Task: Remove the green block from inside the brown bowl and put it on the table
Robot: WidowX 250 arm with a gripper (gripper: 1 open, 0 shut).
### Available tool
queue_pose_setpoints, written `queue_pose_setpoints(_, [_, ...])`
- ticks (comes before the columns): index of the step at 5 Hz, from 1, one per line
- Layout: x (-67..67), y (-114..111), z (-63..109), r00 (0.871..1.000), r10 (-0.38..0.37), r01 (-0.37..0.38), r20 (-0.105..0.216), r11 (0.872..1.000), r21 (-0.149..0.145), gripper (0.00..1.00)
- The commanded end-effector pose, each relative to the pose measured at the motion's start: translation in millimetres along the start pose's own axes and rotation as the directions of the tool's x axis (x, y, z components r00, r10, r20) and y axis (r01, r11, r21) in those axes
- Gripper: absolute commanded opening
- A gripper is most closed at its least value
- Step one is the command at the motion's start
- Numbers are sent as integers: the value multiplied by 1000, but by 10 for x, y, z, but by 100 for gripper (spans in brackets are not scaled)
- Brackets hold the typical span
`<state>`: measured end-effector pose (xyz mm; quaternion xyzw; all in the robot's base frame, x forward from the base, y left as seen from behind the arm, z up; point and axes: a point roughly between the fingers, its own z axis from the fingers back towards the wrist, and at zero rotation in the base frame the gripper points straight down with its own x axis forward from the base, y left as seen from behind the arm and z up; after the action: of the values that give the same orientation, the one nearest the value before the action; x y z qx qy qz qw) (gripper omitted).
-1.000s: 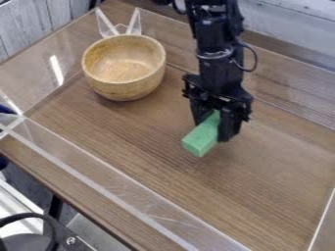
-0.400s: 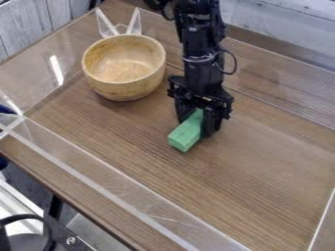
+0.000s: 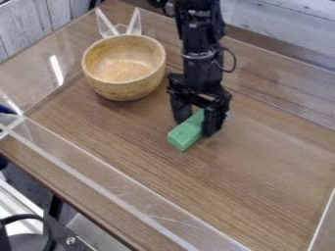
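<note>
The green block (image 3: 185, 135) lies on the table (image 3: 262, 186), a little right of centre, with its near end resting on the wood. My gripper (image 3: 198, 120) points down over the block's far end, one finger on each side of it. The fingers (image 3: 177, 106) stand close to the block but have opened and no longer press on it. The brown bowl (image 3: 124, 67) stands to the back left, apart from the gripper, and its pale inside holds nothing.
Clear acrylic walls (image 3: 53, 147) run along the table's edges. A pale wire-like stand (image 3: 118, 22) sits behind the bowl. Bare wood stretches in front of and to the right of the block.
The gripper carried the block to the left and down until it rested on the table. Over the last half second the gripper's fingers have opened.
</note>
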<state>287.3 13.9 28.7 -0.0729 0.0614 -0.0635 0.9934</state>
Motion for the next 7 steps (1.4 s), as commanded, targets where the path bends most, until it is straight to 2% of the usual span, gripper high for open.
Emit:
queue_pose_setpoints(1, [-13,80,402,988,-2,-5,152,999,48,100])
queue_pose_setpoints(2, [-192,216,722,965,16,-38,263,996,80,100])
queue_pose_setpoints(3, [-156,207,955,954,26,-57,300,994,95,100])
queue_pose_setpoints(4, [-9,89,795,962,3,-32,273,994,102,100])
queue_pose_setpoints(5, [182,-130,592,971,-37,9,237,993,117,100])
queue_pose_setpoints(6, [238,157,787,974,17,-41,224,994,102,0])
queue_pose_setpoints(7, [327,273,853,978,48,-66,204,994,86,0])
